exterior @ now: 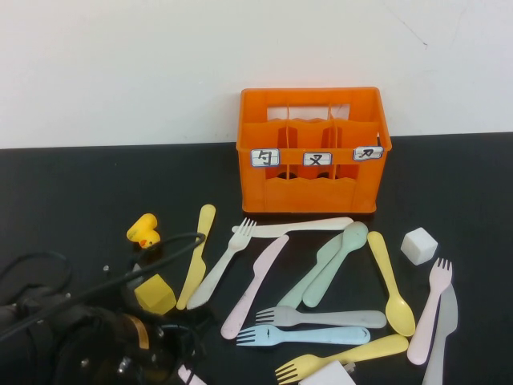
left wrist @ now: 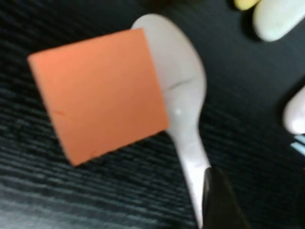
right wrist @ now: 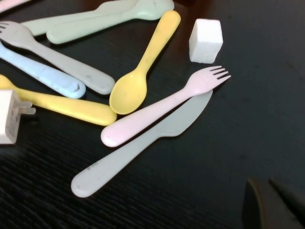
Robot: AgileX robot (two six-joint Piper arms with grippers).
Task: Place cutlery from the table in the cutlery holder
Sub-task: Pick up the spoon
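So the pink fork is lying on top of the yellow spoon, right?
Not quite. The pink fork lies on top of the grey knife, not the yellow spoon, which sits beside it. The right wrist view shows this.

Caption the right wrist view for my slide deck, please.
Right gripper hovers beside pink fork, grey knife, yellow spoon on table; left gripper elsewhere.

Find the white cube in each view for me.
High view: white cube sits at right, beside the yellow spoon.
Right wrist view: cube near the top, by the same yellow spoon's handle.
Left wrist view: not visible.
Shared landmark: the yellow spoon.
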